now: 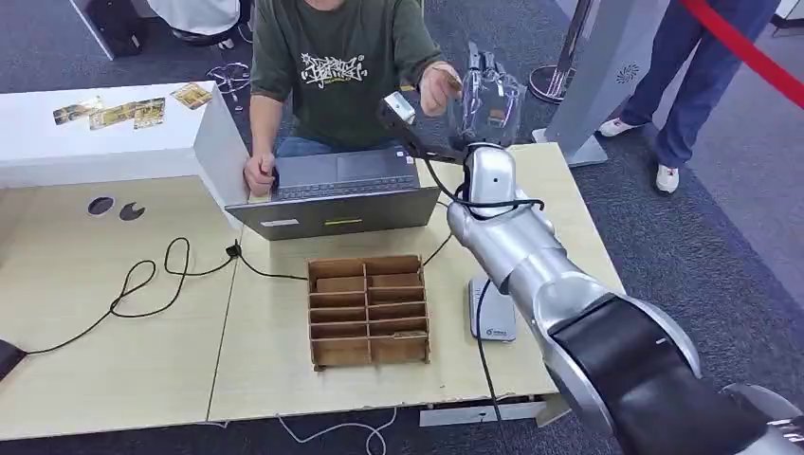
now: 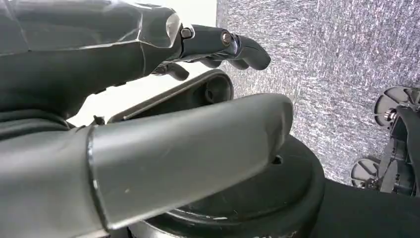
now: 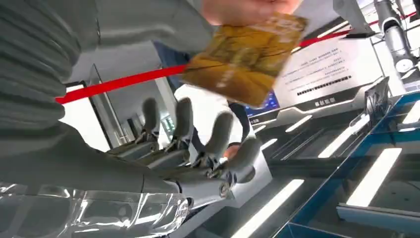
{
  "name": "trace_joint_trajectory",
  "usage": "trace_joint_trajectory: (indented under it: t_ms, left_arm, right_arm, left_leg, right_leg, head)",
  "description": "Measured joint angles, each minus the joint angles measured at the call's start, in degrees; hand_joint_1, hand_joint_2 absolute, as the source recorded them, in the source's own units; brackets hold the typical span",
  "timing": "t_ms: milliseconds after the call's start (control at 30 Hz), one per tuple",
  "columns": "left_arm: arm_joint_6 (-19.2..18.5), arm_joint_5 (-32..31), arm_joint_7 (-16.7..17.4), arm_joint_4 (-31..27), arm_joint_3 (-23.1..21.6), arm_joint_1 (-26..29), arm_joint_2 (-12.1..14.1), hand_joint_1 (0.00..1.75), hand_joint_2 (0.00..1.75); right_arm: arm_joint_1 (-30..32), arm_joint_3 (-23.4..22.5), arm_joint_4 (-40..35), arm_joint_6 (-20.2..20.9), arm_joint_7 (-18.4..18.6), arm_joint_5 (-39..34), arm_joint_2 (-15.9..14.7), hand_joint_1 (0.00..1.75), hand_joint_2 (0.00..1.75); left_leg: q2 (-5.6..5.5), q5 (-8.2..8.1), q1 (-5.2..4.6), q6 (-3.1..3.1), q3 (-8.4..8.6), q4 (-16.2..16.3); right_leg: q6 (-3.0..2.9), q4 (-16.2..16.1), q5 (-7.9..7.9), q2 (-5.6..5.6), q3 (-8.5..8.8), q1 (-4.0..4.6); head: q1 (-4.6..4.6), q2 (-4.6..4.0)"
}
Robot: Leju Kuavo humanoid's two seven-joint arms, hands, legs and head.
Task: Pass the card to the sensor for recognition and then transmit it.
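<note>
Right hand [image 3: 198, 163] empty, card [image 3: 245, 57] just beside

One golden card [image 3: 245, 57] sits in a person's hand [image 1: 438, 87], just beside the robot's raised right hand [image 1: 488, 95]. One laptop [image 1: 337, 194], one wooden compartment box [image 1: 368, 310], one grey card sensor [image 1: 492, 313], about four more cards [image 1: 114, 114] well off to its left.

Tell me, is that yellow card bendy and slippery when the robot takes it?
Probably a bit of both. The card looks thin and flat, so it is likely light and slightly bendy. Its surface seems glossy, so it may slide against the right hand. The person's hand holds it above the spread fingers.
</note>
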Motion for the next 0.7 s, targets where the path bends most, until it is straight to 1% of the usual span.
trace_joint_trajectory:
  t_ms: [700]
  left_arm:
    - [0.33, 0.87, -0.15, 0.0, 0.0, 0.01, 0.0, 0.0, 0.0]
  right_arm:
    - [-0.08, -0.02, -0.02, -0.68, 1.05, 0.22, -0.02, 0.0, 1.75]
  left_leg:
    - [0.01, 0.0, 0.0, 0.0, 0.02, 0.0]
  right_leg:
    - [0.0, 0.0, 0.0, 0.01, -0.01, 0.0]
  head:
    - [0.0, 0.0]
